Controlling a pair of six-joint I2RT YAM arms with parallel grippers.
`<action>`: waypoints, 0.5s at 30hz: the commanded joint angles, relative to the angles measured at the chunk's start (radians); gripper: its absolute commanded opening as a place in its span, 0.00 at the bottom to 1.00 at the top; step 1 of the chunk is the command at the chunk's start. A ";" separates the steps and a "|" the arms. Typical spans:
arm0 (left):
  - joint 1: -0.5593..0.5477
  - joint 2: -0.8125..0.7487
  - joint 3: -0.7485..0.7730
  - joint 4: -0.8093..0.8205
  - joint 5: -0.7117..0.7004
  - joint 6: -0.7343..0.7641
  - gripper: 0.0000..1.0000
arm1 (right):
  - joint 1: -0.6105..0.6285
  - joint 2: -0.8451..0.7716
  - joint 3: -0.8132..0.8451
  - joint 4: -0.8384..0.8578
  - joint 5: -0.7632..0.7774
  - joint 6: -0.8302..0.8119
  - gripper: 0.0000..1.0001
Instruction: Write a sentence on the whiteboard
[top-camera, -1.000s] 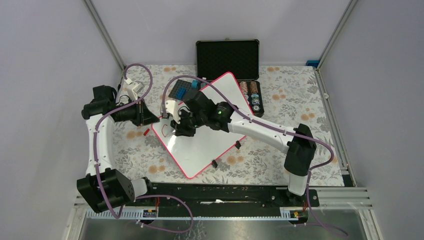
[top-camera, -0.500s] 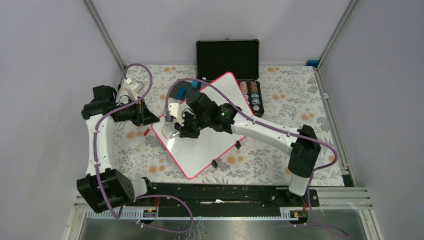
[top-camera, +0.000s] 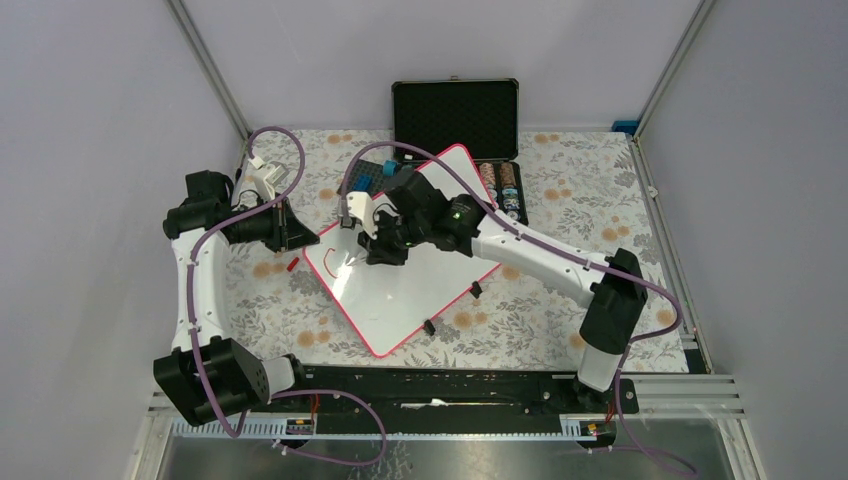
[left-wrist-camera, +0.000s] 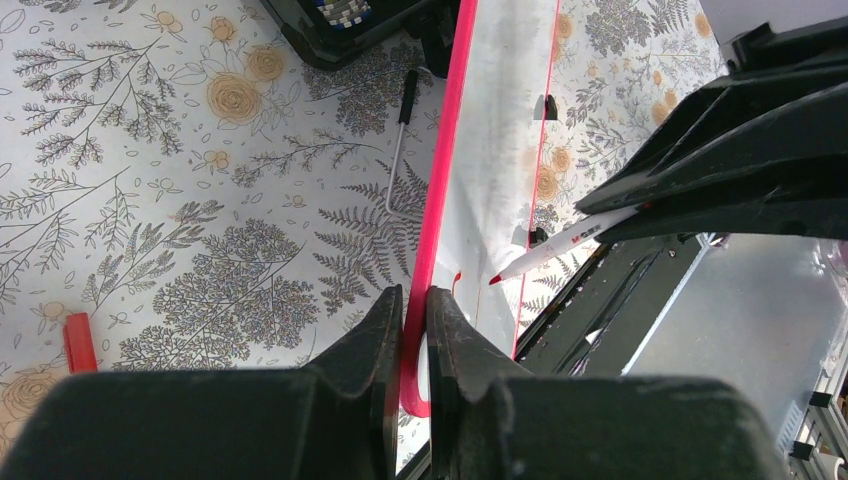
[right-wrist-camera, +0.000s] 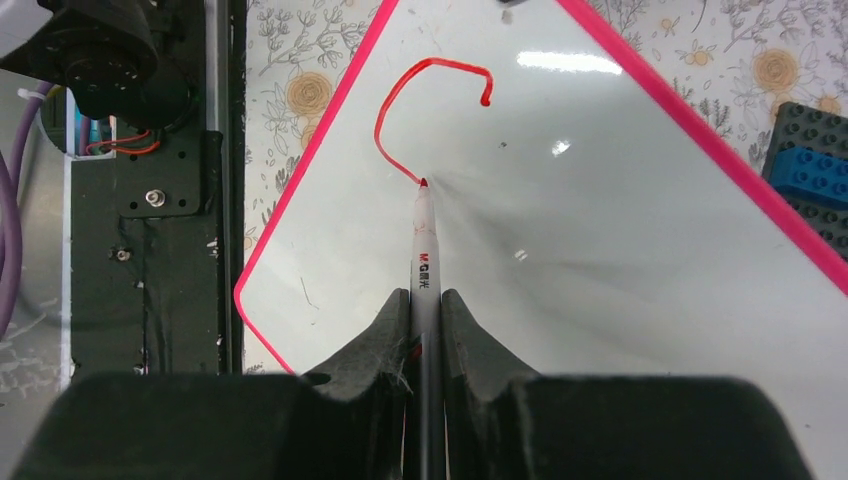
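Red ink marks the whiteboard (top-camera: 405, 295) in just one place: of the sentence (right-wrist-camera: 379, 125) I can see only a single hooked stroke, like an open C, near the board's left corner. The board is held cornerwise, its left corner raised above the flower-patterned desk (top-camera: 600, 200). Its pink-red frame runs around a glossy white face, and two small black clips (top-camera: 476, 290) sit on the long edge nearest the right arm's base.

The right hand (right-wrist-camera: 425, 300) reaches in from the right and hangs over the left part of the board. Its two fingers are pressed narrow around the barrel of a white marker (right-wrist-camera: 424, 250). The marker juts out ahead of the fingers, and its red tip hovers off the board, lined up in the right wrist view with the lower end of the stroke. The rest of the curve arches away beyond the tip.

The left hand (left-wrist-camera: 413, 300) comes from the other side, at the board's left edge. Its fingers are pinched together on the pink frame, one on each face of it, just beside the corner where the writing is. From its wrist camera the marker tip shows a little past the clamped rim.

Behind the board stands an open black case (top-camera: 455, 115) with rows of round chips (top-camera: 500, 190) in its tray. A blue and black brick plate (top-camera: 365, 180) lies against the board's far-left edge, and a small red piece (top-camera: 292, 264) lies on the desk just left of the board.
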 joint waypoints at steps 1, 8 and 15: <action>-0.001 -0.019 -0.010 -0.003 0.010 0.023 0.00 | -0.031 -0.055 0.068 -0.022 -0.056 0.015 0.00; -0.003 -0.019 -0.010 -0.003 0.011 0.023 0.00 | -0.044 -0.030 0.086 -0.018 -0.036 0.014 0.00; -0.001 -0.021 -0.014 -0.004 0.013 0.023 0.00 | -0.043 0.011 0.111 -0.006 -0.001 0.021 0.00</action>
